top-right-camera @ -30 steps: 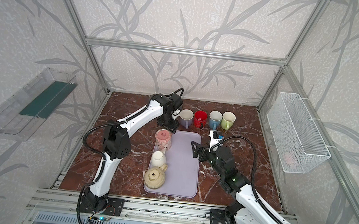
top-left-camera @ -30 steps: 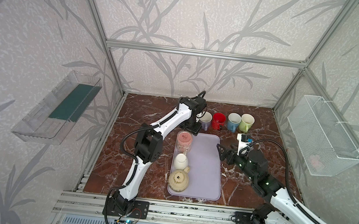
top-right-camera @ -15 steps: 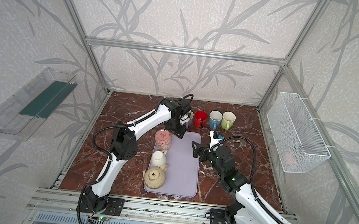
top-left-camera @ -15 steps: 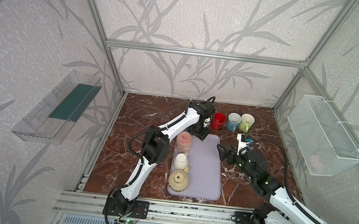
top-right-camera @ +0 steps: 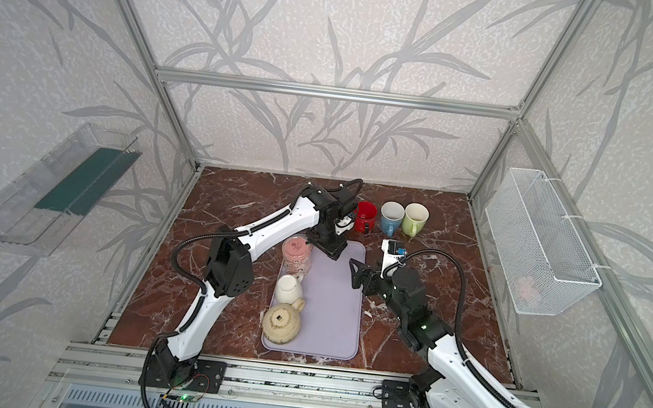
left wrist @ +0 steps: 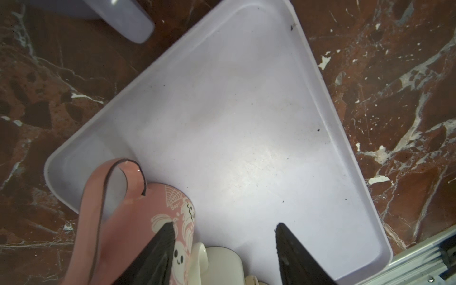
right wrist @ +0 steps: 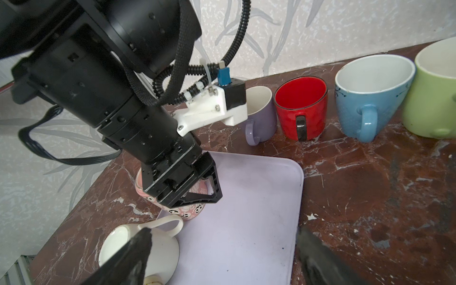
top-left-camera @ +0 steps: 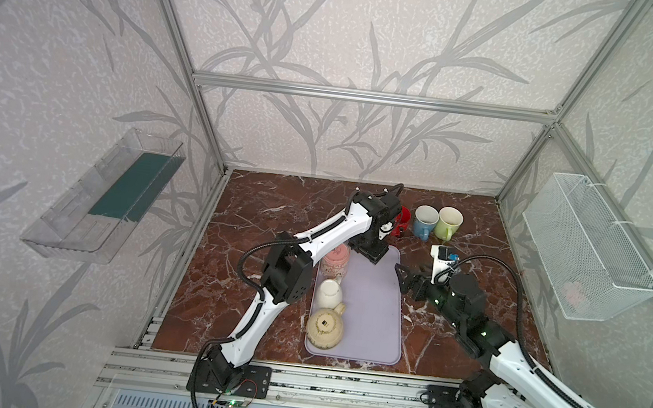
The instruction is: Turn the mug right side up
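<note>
Three mugs stand bottom up along the left side of the lilac tray (top-left-camera: 370, 314) (top-right-camera: 335, 310): a pink ghost-print mug (top-left-camera: 334, 258) (top-right-camera: 297, 255) (left wrist: 133, 222) (right wrist: 187, 214), a white mug (top-left-camera: 328, 293) (top-right-camera: 289, 288) (right wrist: 153, 249) and a beige mug (top-left-camera: 324, 329) (top-right-camera: 282, 324). My left gripper (top-left-camera: 371, 256) (top-right-camera: 332, 251) (left wrist: 222, 225) hangs open over the tray's far end, just right of the pink mug, with only bare tray between its fingers. At the tray's right edge, my right gripper (top-left-camera: 402, 276) (top-right-camera: 354, 273) (right wrist: 223, 229) is open and empty.
A row of upright mugs lines the back: purple (right wrist: 261, 116), red (top-right-camera: 365, 215) (right wrist: 301, 108), blue (top-left-camera: 425, 220) (right wrist: 370, 93), green (top-left-camera: 449, 223) (right wrist: 434, 93). In both top views the left arm hides the purple one. A wire basket (top-left-camera: 587, 247) hangs on the right wall, a clear shelf (top-left-camera: 104, 196) on the left.
My left gripper has swung from beside the purple mug in the back row toward the front, over the tray's far end. The right arm has not moved.
</note>
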Motion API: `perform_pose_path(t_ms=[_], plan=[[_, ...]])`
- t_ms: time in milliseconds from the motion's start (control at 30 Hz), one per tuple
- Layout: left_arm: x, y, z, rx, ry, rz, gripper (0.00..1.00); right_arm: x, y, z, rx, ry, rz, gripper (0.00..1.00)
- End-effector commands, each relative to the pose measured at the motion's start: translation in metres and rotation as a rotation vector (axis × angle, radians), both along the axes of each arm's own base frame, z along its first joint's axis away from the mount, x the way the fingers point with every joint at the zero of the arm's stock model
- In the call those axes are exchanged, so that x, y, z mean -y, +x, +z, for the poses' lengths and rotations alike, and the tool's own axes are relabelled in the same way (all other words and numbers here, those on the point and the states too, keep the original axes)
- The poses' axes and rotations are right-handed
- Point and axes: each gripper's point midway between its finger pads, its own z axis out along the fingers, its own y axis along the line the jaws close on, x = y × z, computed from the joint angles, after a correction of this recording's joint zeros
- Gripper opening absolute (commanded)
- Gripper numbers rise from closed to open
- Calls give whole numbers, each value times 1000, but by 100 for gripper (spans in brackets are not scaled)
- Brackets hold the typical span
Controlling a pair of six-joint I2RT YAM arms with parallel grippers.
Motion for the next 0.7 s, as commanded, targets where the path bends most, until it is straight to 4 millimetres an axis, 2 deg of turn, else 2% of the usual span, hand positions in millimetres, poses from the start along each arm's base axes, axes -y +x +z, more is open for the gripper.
perform_pose_path(t_ms=[0,100,300,533,667], plan=[[-21,27,25,90,15,65,65,1,4,4,28,6,-11,91],[-31,37,22,97,36,86,70,0,6,0,21,1,-14,91],[-38,45,4,79,77,81,72,-5,9,-8,-3,6,1,91],[-43,40,-23,8,129,76,72,-5,10,-12,-9,-6,-4,91],[-41,36,-30,-24,118,70,72,-4,10,-11,-4,-5,-6,91]])
